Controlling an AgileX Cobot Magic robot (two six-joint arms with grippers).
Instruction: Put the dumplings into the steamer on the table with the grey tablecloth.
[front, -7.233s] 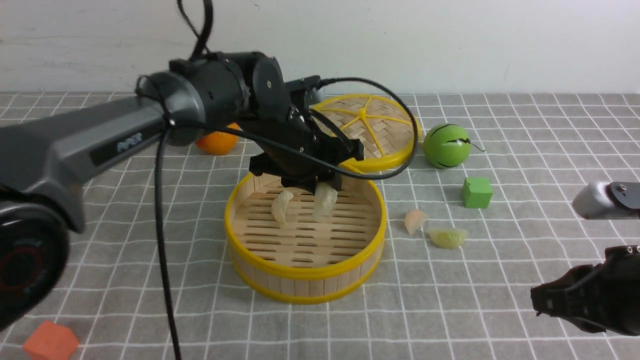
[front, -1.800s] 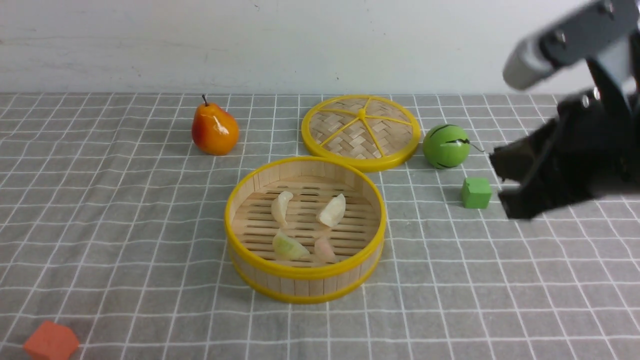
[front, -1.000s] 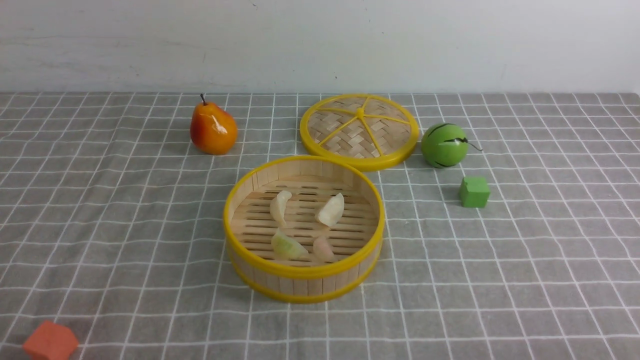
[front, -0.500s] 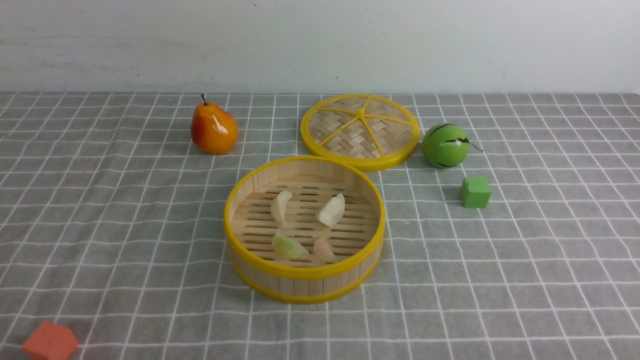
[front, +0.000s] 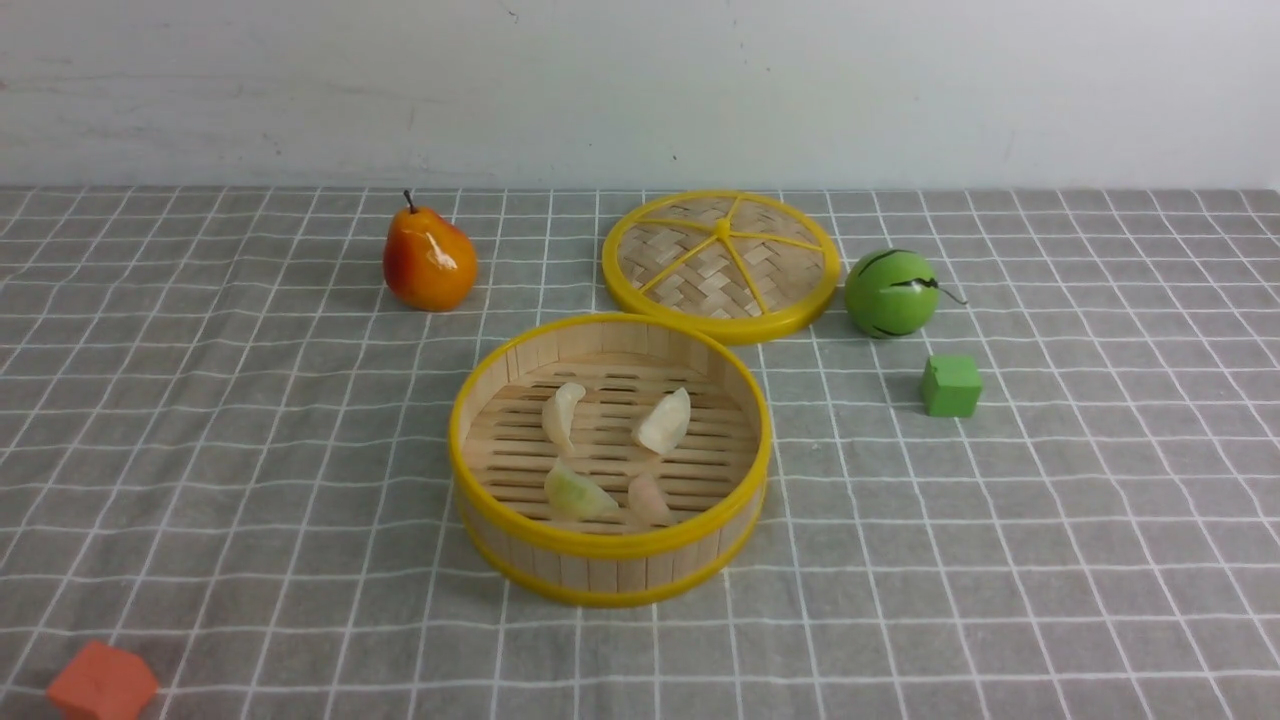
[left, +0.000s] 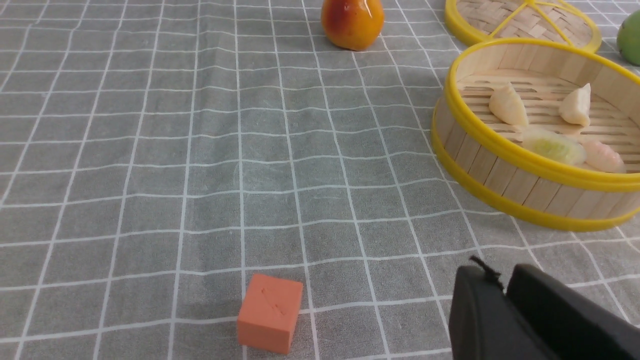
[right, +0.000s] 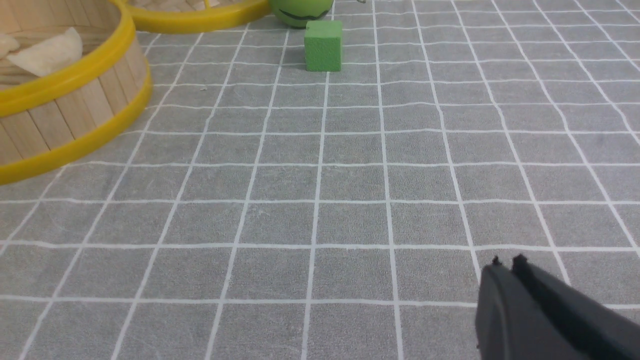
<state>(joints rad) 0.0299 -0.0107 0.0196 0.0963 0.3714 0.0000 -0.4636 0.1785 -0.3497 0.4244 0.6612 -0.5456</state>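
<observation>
All four dumplings (front: 605, 460) lie in the steamer (front: 610, 555); they look soft, light, slippery, best pinched gently across the belly; left claw (left: 505, 290) and right claw (right: 506, 267) both pressed together, empty.

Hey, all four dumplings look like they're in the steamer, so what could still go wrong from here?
Probably little.

1. The pink dumpling and green dumpling lie close under the steamer wall nearest the robot; a bump there might jolt them.

2. The left end effector sits well above the grey tablecloth near the orange cube and could snag either if it moves down.
</observation>
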